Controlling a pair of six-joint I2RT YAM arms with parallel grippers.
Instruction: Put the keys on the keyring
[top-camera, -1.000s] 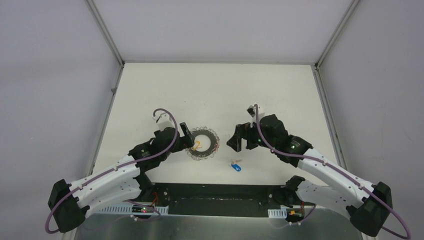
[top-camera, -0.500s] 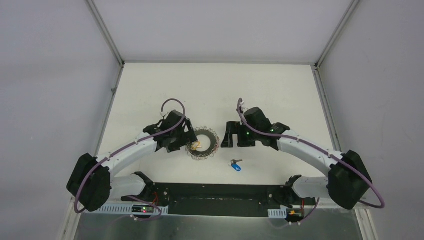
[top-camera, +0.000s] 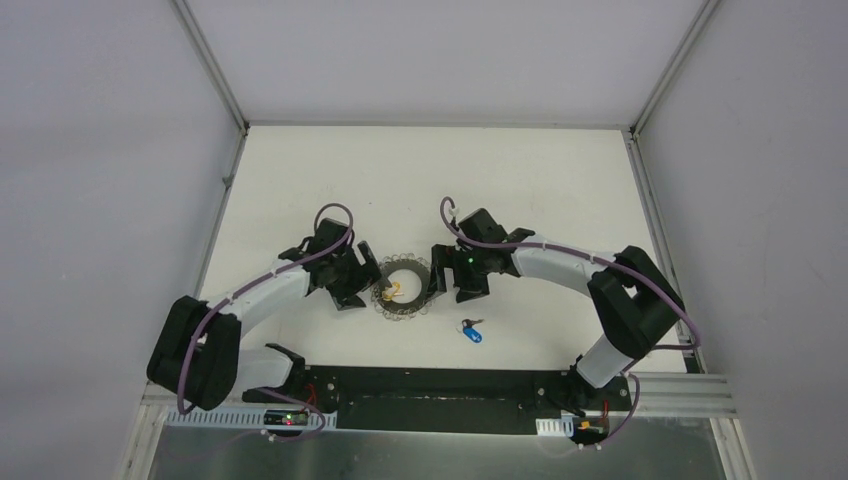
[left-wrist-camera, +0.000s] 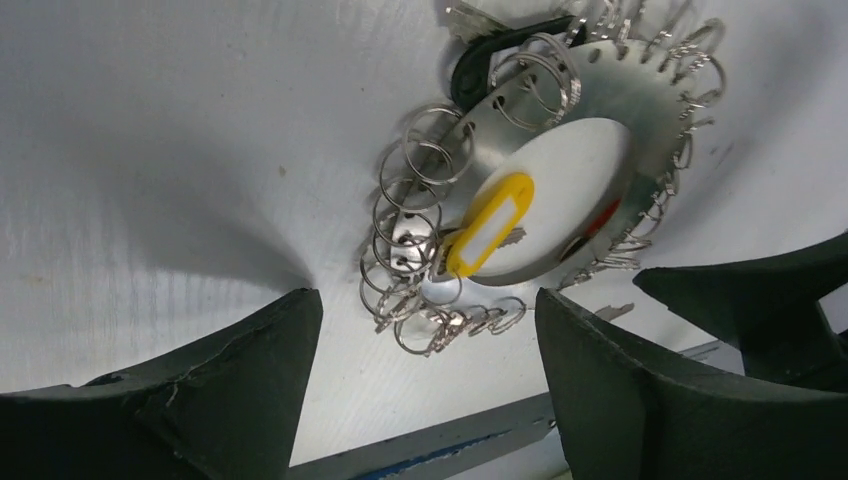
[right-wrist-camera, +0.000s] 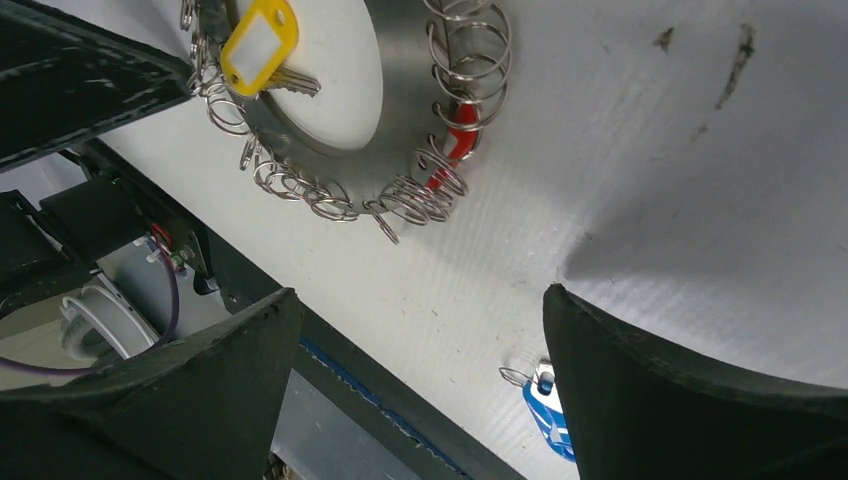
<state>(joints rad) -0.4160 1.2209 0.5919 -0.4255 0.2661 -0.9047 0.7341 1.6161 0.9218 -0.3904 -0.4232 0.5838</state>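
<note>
While the blue-tagged key (top-camera: 472, 331) lies loose on the table (top-camera: 540, 180) nearest the bases, at 5 o'clock from the keyring disc (top-camera: 408, 266), the step in hand looks to be an approach to the disc itself. In the top view that key's long axis runs 11 to 5, metal end toward 11 and tag toward 5. Farther out, the yellow-tagged key (left-wrist-camera: 488, 224) lies in the disc's central hole. Its long axis runs 1 to 7 in the left wrist view, the 7 o'clock end among the split rings; whether it is threaded I cannot tell. The left gripper (top-camera: 363, 283) sits at the disc's 9 o'clock and the right gripper (top-camera: 438, 283) at 3, both spread wide and holding nothing. Next, I judge, one gripper must steady a ring while the other pinches a key by its tag.
</note>
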